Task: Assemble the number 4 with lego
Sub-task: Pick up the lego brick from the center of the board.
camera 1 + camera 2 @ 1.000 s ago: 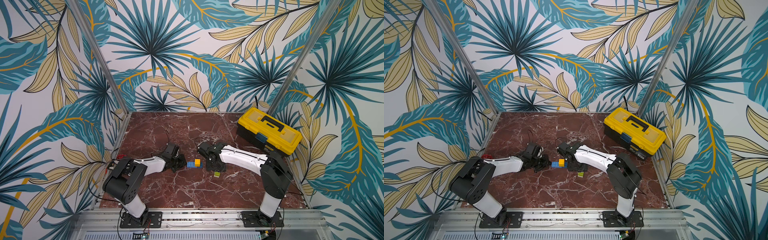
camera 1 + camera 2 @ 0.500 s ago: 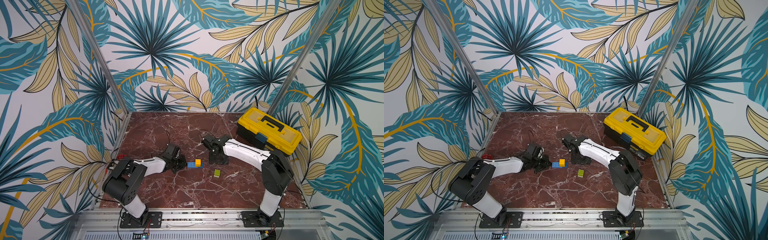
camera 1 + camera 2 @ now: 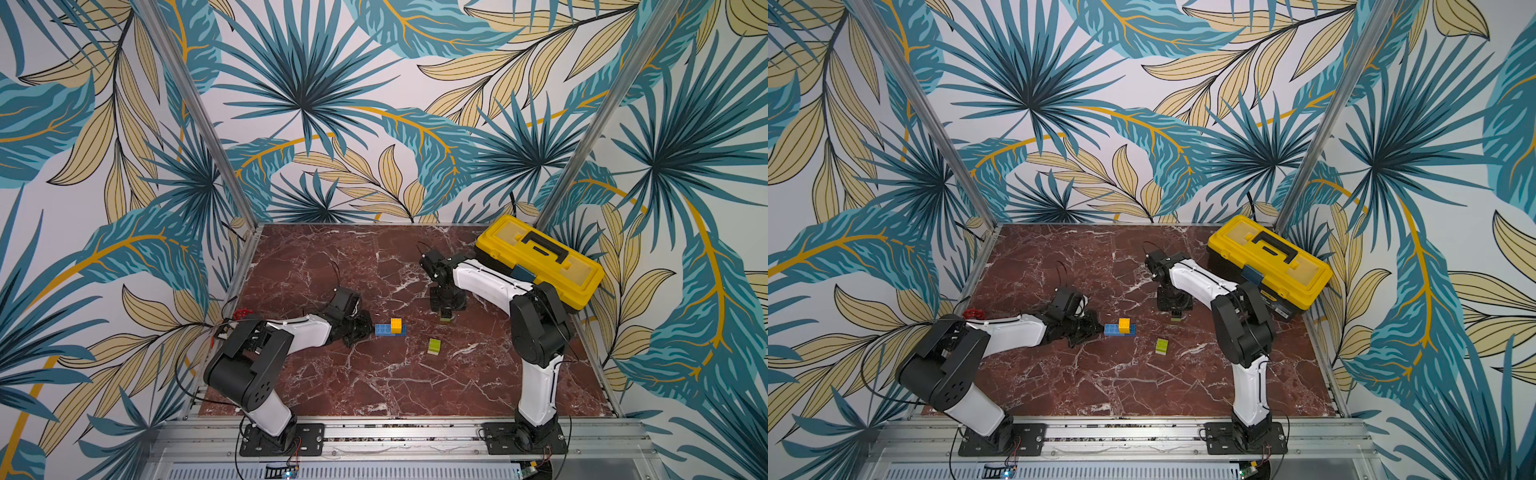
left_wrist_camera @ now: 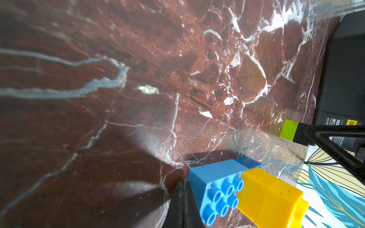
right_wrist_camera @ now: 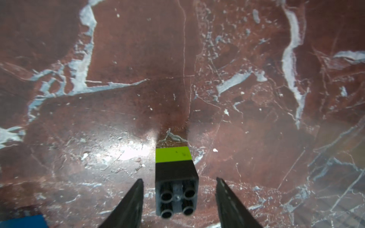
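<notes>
The lego (image 3: 1161, 346) sits in three groups on the marble table (image 3: 332, 249), as we see in both top views. Closest to the yellow toolbox (image 3: 573, 274) stands the black-and-green stack (image 5: 175, 177), green on the table, black on top with its studs up. The right gripper (image 5: 178, 179) hangs over it, jaws spread, one finger on each side with a clear gap to the brick. Farther from the toolbox a loose green brick (image 3: 434, 346) lies alone. Farthest from the toolbox we find the blue brick (image 3: 383, 329) with yellow bricks (image 3: 396, 325) joined to it. The left gripper (image 3: 367, 328) has its jaws pressed together, its tip at the blue brick's end that faces away from the toolbox; we cannot tell whether it touches.
</notes>
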`<state>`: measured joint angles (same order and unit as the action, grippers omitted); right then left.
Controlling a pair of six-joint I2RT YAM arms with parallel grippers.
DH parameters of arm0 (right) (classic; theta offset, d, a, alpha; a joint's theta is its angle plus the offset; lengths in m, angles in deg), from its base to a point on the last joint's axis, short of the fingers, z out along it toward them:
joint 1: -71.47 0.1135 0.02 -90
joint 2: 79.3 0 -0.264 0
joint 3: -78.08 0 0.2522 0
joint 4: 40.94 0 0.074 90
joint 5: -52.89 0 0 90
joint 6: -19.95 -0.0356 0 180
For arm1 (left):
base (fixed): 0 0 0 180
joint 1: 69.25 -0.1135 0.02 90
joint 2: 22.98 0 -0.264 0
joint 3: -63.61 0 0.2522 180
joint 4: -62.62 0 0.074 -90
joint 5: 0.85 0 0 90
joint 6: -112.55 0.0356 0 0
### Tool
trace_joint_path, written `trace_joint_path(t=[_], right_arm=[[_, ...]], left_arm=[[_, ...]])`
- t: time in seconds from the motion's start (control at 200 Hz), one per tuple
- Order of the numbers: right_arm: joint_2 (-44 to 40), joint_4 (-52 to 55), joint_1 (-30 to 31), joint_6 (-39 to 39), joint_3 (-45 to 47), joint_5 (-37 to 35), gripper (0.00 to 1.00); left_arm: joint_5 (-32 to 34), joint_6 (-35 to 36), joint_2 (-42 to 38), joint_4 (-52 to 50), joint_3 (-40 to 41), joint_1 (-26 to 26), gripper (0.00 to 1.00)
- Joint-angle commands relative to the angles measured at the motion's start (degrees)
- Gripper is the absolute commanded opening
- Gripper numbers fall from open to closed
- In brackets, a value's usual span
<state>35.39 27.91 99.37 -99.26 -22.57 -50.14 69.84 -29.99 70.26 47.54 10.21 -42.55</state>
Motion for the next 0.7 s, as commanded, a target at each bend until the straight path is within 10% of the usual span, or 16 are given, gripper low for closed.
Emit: trace_joint_path(t=[0.0, 0.696], right_arm=[[0.88, -0.49, 0.04, 1.27, 1.07, 1.17, 0.54], [-4.22, -1.94, 0.11, -0.95, 5.67, 2.35, 0.25]], left_arm=[[0.44, -0.47, -0.87, -0.90, 1.57, 0.30, 0.00], [-0.28, -0.38, -1.91, -0.11, 2.45, 0.29, 0.00]])
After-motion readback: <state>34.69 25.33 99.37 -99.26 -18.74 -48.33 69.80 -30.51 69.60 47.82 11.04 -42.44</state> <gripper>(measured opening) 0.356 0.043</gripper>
